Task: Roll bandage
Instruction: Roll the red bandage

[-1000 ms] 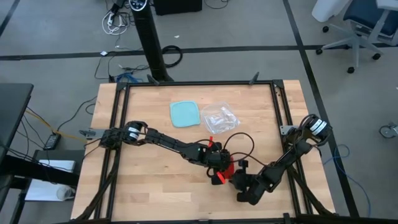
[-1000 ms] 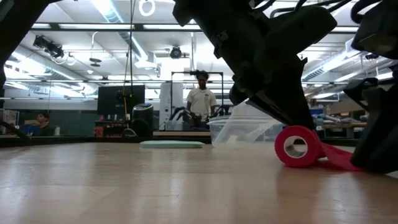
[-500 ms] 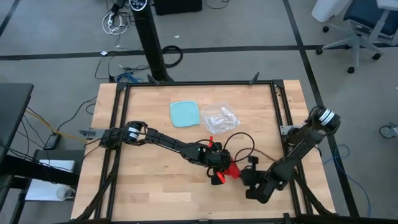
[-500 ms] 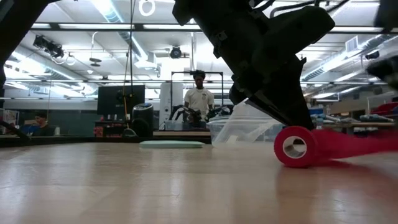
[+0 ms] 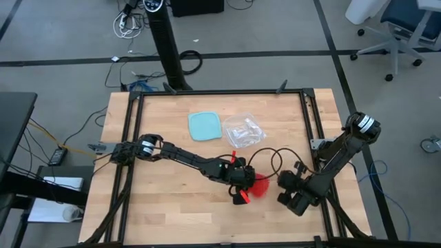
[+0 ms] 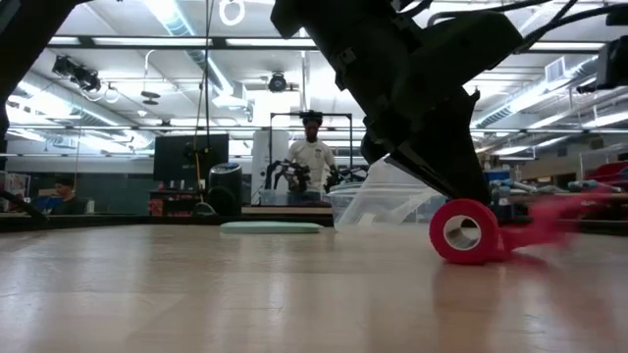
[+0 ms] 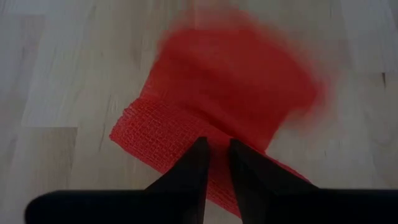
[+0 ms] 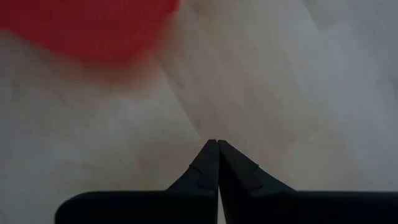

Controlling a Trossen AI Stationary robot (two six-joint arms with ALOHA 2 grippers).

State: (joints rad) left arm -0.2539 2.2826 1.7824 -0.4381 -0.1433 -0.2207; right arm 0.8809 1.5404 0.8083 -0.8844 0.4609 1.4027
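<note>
The red bandage (image 5: 260, 186) lies right of the table's middle, near the front. It is a small roll (image 6: 461, 231) resting on its curved side on the wood, its hollow end facing the near edge. A loose tail (image 6: 538, 227) trails from it toward the table's right edge and is blurred. My left gripper (image 5: 242, 187) reaches down onto the roll and is shut on it (image 7: 214, 144). My right gripper (image 5: 281, 184) is shut and empty (image 8: 217, 142), a little to the right of the bandage, whose red shows far off in the right wrist view (image 8: 87, 28). My left gripper pinches the bandage's mesh fabric (image 7: 186, 134) between its two fingers, at the roll's outer wrap. The fingers slant down onto it from above, from the table's left. The roll stays on the table, and the tail beyond it is slack.
A light-blue square pad (image 5: 205, 126) and a clear crinkled bag (image 5: 244, 131) lie toward the far edge. Black cable loops (image 5: 269, 155) hang by both wrists. The black table frame (image 5: 313, 131) runs along the edges. People stand in the room behind (image 6: 316, 157).
My right gripper has gone toward the table's right edge, away from the roll. It first drew the bandage's tail out level and taut. The tail is now free of it and has sprung back slack toward the roll. The roll and my left gripper have stayed in place.
</note>
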